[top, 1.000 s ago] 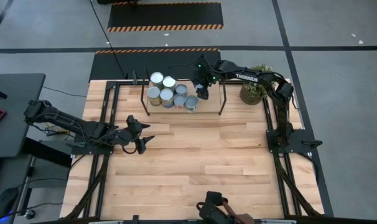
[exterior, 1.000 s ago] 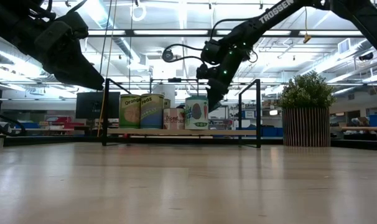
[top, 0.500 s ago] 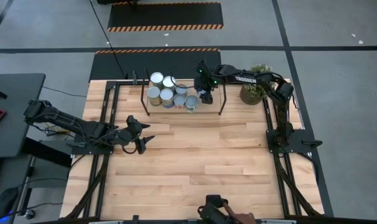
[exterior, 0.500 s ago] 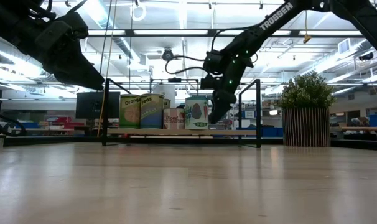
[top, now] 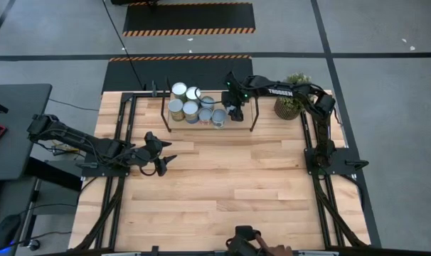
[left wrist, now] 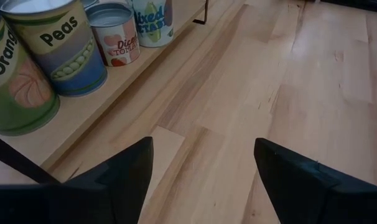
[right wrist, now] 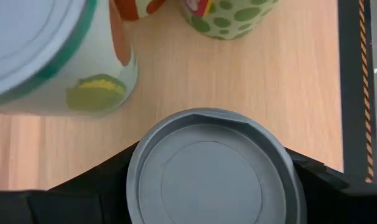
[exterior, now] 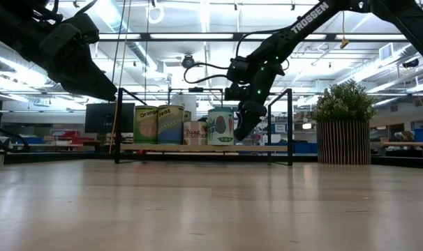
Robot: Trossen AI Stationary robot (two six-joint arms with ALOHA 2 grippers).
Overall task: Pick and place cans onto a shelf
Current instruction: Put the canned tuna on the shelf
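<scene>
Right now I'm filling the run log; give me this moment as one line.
right claw: shut on can, over shelf | left claw: open, idle over table | other cans: on shelf

Seven cans [top: 194, 107] stand upright, clustered on the left half of the shelf [top: 247, 122], a low light-wood board on a black frame at the bench's twelve o'clock edge. An eighth can [right wrist: 210, 171], grey-lidded, sits between the right hand's [top: 235, 114] fingers above the board.
</scene>
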